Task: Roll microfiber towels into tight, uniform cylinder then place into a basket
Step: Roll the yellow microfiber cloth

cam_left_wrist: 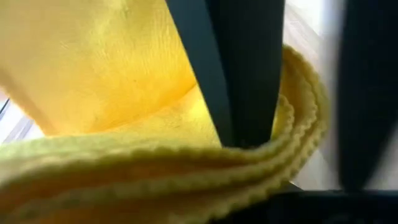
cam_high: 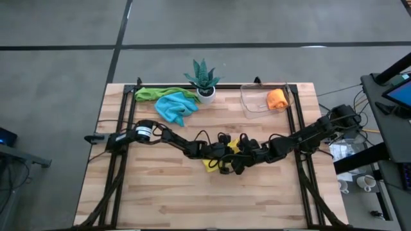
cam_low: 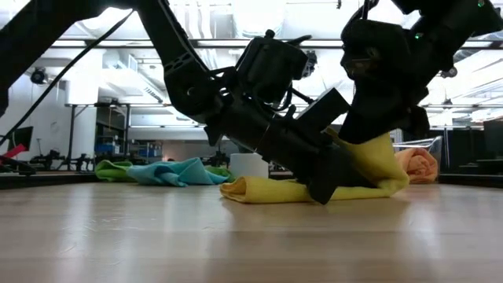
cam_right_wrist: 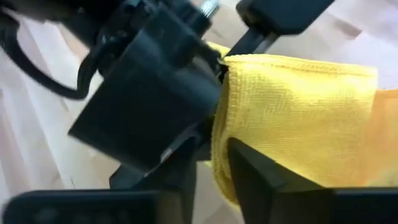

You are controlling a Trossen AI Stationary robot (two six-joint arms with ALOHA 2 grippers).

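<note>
A yellow towel (cam_low: 275, 189) lies partly rolled at the table's middle, its roll on the wood and its right part (cam_low: 379, 159) raised. My left gripper (cam_low: 322, 191) slants down from the left and is shut on it. My right gripper (cam_right_wrist: 217, 180) comes down from the right, open, with the towel's folded edge (cam_right_wrist: 219, 149) between its fingers. At the far right stands the clear basket (cam_high: 248, 102) with an orange towel roll (cam_high: 277, 98) inside. A green towel (cam_high: 153, 94) and a light blue towel (cam_high: 176, 107) lie crumpled at the far left. My left gripper is shut on the yellow towel, whose layered edge (cam_left_wrist: 186, 171) curls around a finger (cam_left_wrist: 249, 74) in several layers. The fingers slant down from the table's left, their tips at the wood. The roll lies on the table and the cloth's right part stands raised. My right gripper: I cannot tell whether its fingers touch the towel's edge.
A green spiky plant in a white pot (cam_high: 204, 80) stands at the far middle, between the loose towels and the basket. Bare wood (cam_high: 212, 199) lies toward the near edge. A dark metal frame (cam_high: 297, 122) borders the table.
</note>
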